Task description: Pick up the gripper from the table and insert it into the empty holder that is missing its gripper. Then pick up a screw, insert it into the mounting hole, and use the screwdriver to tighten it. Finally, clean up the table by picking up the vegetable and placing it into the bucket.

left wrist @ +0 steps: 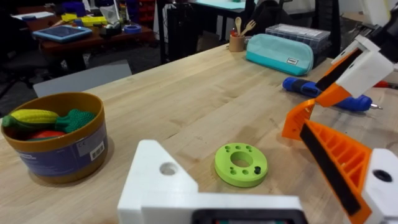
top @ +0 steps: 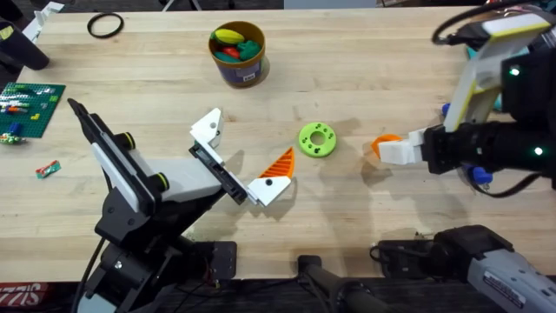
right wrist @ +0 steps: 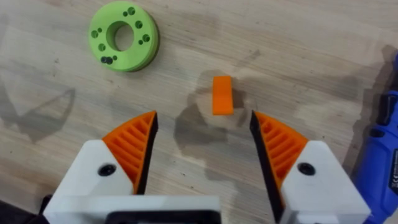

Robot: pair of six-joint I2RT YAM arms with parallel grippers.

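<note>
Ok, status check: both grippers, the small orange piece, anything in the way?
Left gripper open, empty. Right gripper open above small orange block on wooden table. Green ring alongside, not blocking.

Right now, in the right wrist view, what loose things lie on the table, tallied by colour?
Green: 1, the round green plastic disc with holes
Orange: 1, the small orange plastic block
Blue: 1, the blue-handled screwdriver
Total: 3

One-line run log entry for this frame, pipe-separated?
left claw open, idle | right claw open above small orange piece | green ring between arms | vegetables in bucket
</note>
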